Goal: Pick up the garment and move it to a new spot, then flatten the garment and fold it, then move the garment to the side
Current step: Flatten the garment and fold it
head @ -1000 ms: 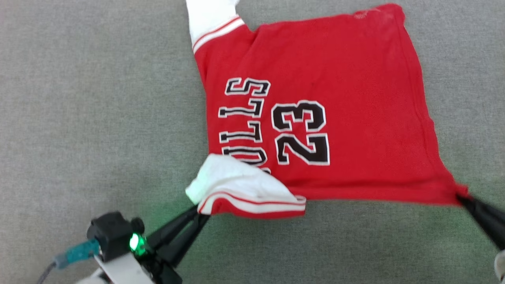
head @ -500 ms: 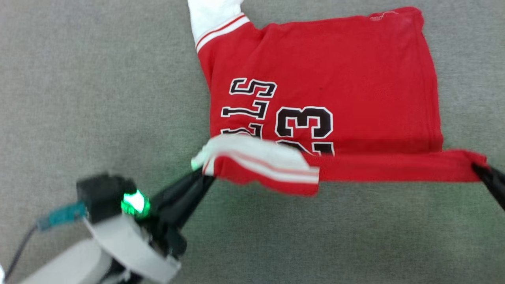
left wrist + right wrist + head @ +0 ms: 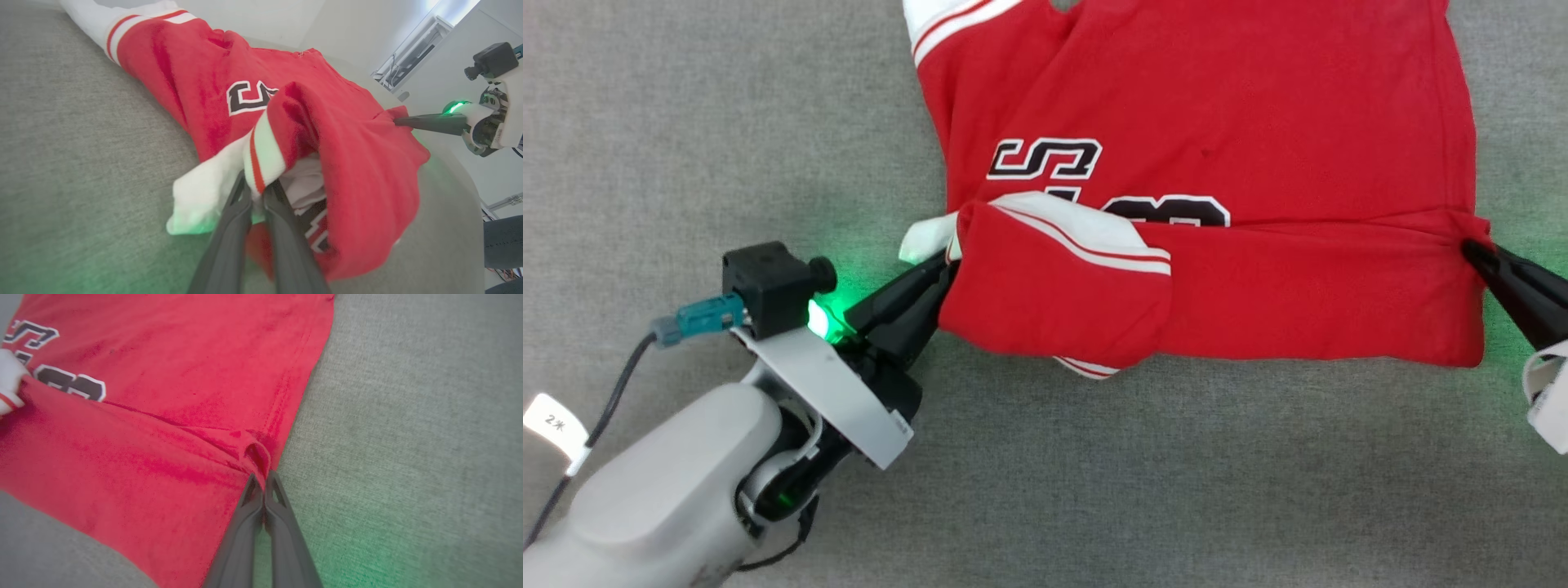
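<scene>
While left fingers (image 3: 900,304) and right fingers (image 3: 1515,284) pinch the garment (image 3: 1258,122), lettering (image 3: 1045,158) perhaps reads "S".

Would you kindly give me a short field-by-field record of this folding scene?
garment: red top, print facing up, near edge doubled over part of the number
left hand: shut on the garment at the white-sleeve corner
right hand: shut on the garment at the hem corner
surface: grey fabric
fold: partway, both corners held
</scene>
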Controlling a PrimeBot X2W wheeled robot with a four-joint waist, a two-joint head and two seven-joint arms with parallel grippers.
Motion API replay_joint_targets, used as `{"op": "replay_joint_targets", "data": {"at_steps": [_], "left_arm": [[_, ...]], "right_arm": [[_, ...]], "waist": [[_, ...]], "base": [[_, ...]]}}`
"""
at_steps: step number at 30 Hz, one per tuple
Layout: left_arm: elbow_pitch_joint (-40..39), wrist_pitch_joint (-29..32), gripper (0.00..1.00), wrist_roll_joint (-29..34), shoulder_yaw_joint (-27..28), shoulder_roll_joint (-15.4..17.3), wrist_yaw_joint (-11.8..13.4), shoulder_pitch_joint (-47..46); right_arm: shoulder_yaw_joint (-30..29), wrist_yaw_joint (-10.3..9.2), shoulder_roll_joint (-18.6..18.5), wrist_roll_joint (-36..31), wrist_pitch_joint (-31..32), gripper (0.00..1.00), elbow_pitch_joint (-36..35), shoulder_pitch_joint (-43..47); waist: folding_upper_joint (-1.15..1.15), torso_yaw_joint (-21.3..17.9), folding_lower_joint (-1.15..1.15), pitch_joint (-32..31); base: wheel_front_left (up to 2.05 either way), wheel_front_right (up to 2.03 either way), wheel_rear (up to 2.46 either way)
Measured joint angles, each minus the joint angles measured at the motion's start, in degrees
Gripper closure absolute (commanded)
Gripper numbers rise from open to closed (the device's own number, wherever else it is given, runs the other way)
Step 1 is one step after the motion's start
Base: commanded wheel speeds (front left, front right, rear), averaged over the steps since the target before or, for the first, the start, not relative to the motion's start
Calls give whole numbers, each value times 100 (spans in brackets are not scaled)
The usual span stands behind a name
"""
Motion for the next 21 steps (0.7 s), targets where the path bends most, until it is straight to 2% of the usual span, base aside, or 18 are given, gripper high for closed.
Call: {"op": "replay_joint_targets", "data": {"at_steps": [9, 10, 11, 12, 13, 14, 15, 16, 21], "left_arm": [[535, -192, 100, 26, -430, -108, -22, -389], [568, -207, 83, 27, -458, -114, -23, -410], [588, -215, 58, 24, -472, -120, -24, -416], [588, -215, 0, 24, -472, -120, -24, -416], [623, -219, 0, 25, -495, -114, -25, -419], [626, -220, 0, 21, -508, -97, -25, -419], [625, -219, 0, 16, -513, -55, -24, -407], [615, -207, 0, 15, -493, 16, -24, -384], [490, -186, 0, -42, -321, 324, -15, -156]], "right_arm": [[464, 1, -118, -78, -466, 100, 446, -295], [498, 1, -121, -103, -525, 100, 479, -316], [538, 1, -130, -145, -583, 100, 504, -324], [538, 1, -130, -145, -583, 85, 504, -324], [601, 1, -133, -225, -735, 60, 560, -355], [612, 1, -116, -235, -803, 18, 595, -369], [612, 1, -99, -250, -875, 18, 626, -376], [605, 1, -85, -287, -935, 0, 643, -377], [487, 1, -29, -338, -1116, 0, 664, -337]], "waist": [[0, -17, 0, 169], [0, -19, 0, 154], [0, -21, 0, 133], [0, -21, 0, 133], [0, -21, 0, 75], [0, -20, 0, 35], [0, -17, 0, -9], [0, -13, 0, -61], [0, 16, 0, -313]], "base": [[0, 0, 0], [0, 0, 0], [0, 0, 0], [0, 0, 0], [0, 0, 0], [0, 0, 0], [0, 0, 0], [0, 0, 0], [0, 0, 0]]}}
